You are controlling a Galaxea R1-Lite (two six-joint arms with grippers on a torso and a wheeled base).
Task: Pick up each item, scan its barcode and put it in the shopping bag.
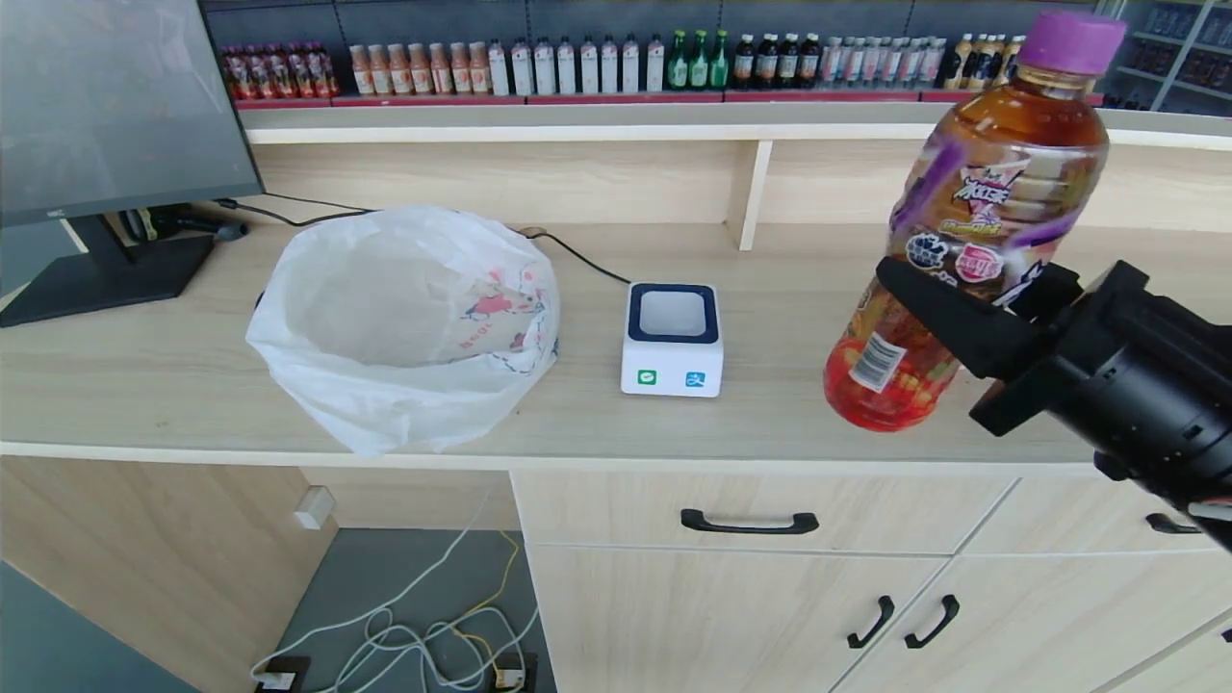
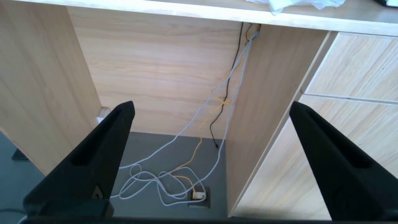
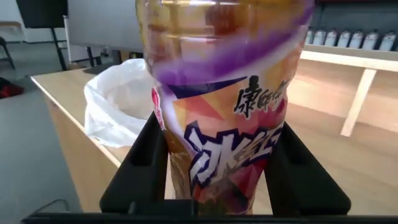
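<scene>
A light wood tabletop [image 1: 789, 428] is seen, closed off at the back by a raised wooden panel with one upright divider. On its left part a white plastic shopping bag [image 1: 404, 318] is stood, its mouth spread wide open and red print carried on its side. Just beside the bag, to the right and apart from it, a small white barcode scanner [image 1: 673, 339] is set flat, its window framed in dark blue. A black cable [image 1: 577, 256] is laid from behind the bag to the scanner's rear. At the far left, the black base [image 1: 111, 279] of a monitor [image 1: 106, 96] is rested on the wood.
</scene>
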